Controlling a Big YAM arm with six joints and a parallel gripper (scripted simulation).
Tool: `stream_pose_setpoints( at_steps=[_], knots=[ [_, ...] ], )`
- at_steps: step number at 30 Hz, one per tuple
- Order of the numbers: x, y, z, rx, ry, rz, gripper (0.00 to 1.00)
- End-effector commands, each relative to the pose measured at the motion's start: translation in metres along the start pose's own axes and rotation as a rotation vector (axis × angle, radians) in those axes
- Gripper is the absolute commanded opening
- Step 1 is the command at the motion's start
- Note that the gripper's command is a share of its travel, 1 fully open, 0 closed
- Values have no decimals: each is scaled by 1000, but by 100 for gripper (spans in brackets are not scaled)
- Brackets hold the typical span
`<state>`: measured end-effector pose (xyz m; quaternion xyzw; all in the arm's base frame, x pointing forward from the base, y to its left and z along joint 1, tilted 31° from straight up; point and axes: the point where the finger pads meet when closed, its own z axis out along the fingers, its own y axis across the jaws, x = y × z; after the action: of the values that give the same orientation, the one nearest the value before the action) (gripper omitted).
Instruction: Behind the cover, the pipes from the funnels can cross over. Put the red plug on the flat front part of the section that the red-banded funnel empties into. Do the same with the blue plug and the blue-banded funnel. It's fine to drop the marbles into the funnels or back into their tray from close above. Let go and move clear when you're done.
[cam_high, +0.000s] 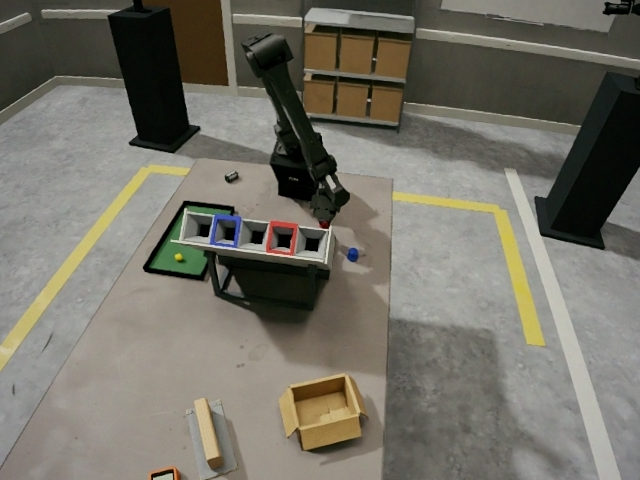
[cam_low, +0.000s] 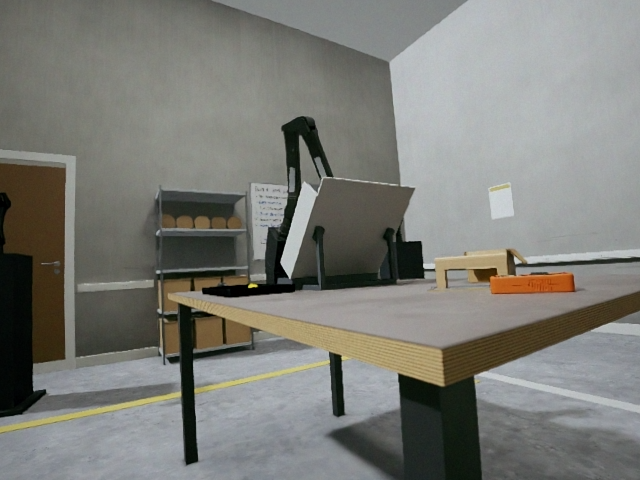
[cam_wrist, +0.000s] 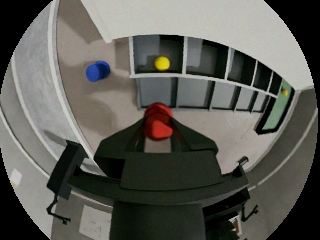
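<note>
Your gripper (cam_high: 324, 219) (cam_wrist: 158, 120) is clamped on the red plug (cam_high: 324, 224) (cam_wrist: 158, 122), just near of the end section's flat front (cam_wrist: 156, 92) (the marbled one, wrist view); the blue plug (cam_high: 352, 254) (cam_wrist: 97, 71) stands apart, left.

In the wrist view, the rounded red plug (cam_high: 324, 224) (cam_wrist: 158, 121) is gripped near centre; the stepped blue plug (cam_high: 352, 254) (cam_wrist: 97, 71) lies on the table at its ten o'clock. One yellow marble (cam_wrist: 162, 63) sits in a compartment at twelve; another yellow marble (cam_high: 178, 257) (cam_low: 252, 285) (cam_wrist: 285, 92) rests in the green tray (cam_high: 193, 263) (cam_low: 222, 290) (cam_wrist: 276, 114), between two and three.
</note>
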<state>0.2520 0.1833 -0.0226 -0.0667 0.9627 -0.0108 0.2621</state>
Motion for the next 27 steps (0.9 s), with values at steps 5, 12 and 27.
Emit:
stream_pose_setpoints(
  at_steps=[5,12,27],
  knots=[
    [-6,1,16,-2,-7,-1,0],
    [-6,1,32,-2,-7,-1,0],
    [-3,0,50,1,-3,-6,0]
  ],
)
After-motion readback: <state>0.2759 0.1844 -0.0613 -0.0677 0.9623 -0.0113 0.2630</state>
